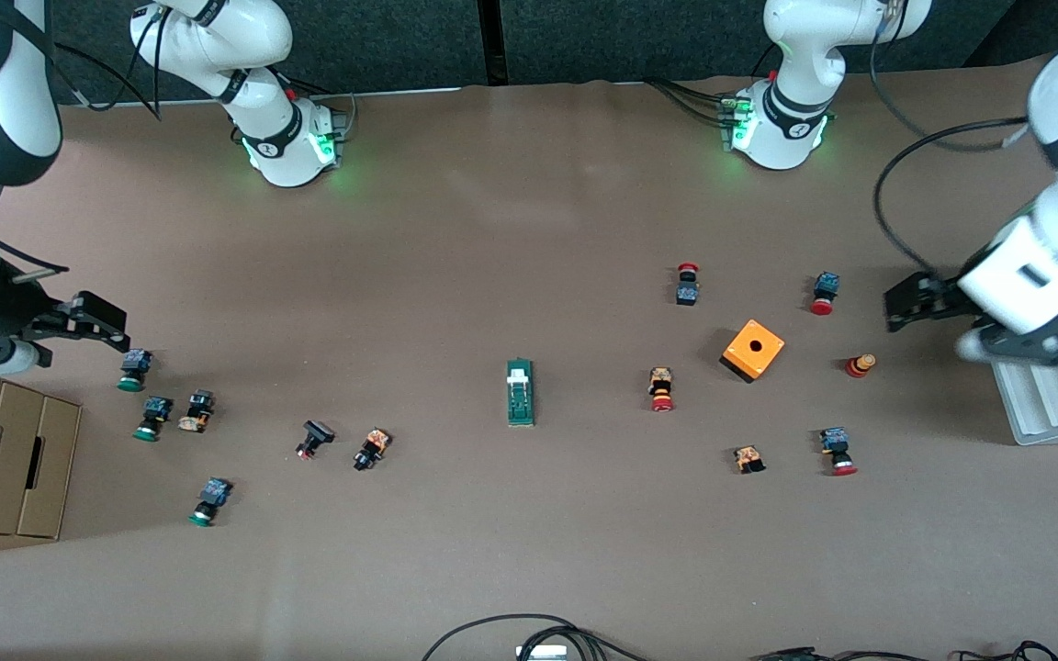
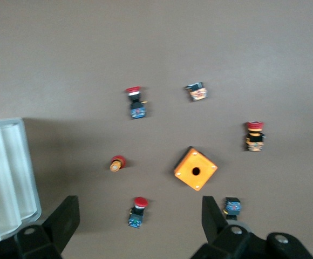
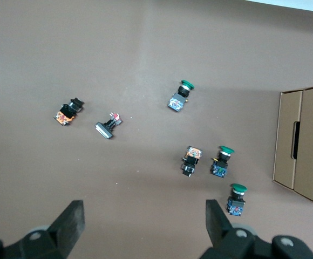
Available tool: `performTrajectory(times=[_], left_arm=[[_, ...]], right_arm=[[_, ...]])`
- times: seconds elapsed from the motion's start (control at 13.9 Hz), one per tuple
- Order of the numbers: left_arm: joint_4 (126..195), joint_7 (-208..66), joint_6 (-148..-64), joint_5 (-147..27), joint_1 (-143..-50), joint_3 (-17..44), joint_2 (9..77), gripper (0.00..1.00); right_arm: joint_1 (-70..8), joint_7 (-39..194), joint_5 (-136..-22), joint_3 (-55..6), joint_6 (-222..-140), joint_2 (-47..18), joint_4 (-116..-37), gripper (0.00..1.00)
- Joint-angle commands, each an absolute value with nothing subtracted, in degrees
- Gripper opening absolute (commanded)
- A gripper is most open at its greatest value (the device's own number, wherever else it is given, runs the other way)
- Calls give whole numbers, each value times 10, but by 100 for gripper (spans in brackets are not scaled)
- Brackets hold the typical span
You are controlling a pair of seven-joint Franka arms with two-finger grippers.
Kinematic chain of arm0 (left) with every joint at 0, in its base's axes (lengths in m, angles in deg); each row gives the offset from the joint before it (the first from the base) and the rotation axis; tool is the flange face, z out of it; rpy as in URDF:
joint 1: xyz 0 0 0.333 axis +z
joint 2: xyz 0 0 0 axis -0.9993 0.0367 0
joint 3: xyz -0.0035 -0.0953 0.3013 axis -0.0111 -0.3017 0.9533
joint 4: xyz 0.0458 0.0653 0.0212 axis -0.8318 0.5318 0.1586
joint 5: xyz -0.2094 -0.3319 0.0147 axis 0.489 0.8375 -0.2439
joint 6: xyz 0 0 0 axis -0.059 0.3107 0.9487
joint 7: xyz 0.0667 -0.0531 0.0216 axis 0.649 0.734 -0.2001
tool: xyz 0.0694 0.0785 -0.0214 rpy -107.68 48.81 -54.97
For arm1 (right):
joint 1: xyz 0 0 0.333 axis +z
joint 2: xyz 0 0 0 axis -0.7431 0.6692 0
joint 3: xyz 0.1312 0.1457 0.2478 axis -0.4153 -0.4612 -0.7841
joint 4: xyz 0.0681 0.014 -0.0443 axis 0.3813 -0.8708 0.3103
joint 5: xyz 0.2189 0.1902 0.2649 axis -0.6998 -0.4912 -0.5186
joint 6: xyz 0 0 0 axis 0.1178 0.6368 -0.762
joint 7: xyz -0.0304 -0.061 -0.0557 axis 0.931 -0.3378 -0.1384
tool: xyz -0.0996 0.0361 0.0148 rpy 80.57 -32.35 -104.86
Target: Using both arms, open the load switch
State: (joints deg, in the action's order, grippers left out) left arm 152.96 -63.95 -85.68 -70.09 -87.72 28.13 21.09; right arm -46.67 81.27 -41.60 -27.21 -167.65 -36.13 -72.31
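So the load switch (image 1: pixel 521 393) sits untouched mid-table, while the left gripper (image 1: pixel 906 303) and right gripper (image 1: pixel 93 323) hover wide open and empty at the ends, probably just staging.

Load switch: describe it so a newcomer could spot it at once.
Start at the brown table and go to its middle, between the green-capped buttons toward the right arm's end and the orange box. The load switch lies there alone: a narrow dark-green block with a white slider, longer than any button.

Orange box (image 1: pixel 752 350), scattered push buttons, cardboard boxes (image 1: pixel 5 456), white tray (image 1: pixel 1057 400).
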Motion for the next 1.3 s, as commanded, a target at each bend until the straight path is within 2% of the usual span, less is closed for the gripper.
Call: performTrajectory(times=[0.0,0.22,0.36,0.58,0.94,1.23], left_arm=[[1609,-637,-892,-696,-897,322,147,100],[1599,-623,-879,-721,-897,321,153,100],[1568,-629,-873,-738,-899,318,188,100],[1540,-701,-857,-727,-898,318,205,100],[1523,-778,-855,-723,-910,313,214,100],[1506,-780,-855,-724,-907,314,219,100]], right_arm=[[-470,750,-425,-266,-1667,-372,-738,100],[-468,721,-425,-264,-1657,-373,-737,100],[-469,721,-428,-265,-1637,-376,-726,100],[-468,722,-428,-266,-1579,-348,-662,100],[-474,726,-425,-264,-1578,-340,-671,100],[-518,753,-429,-266,-1579,-337,-682,100]])
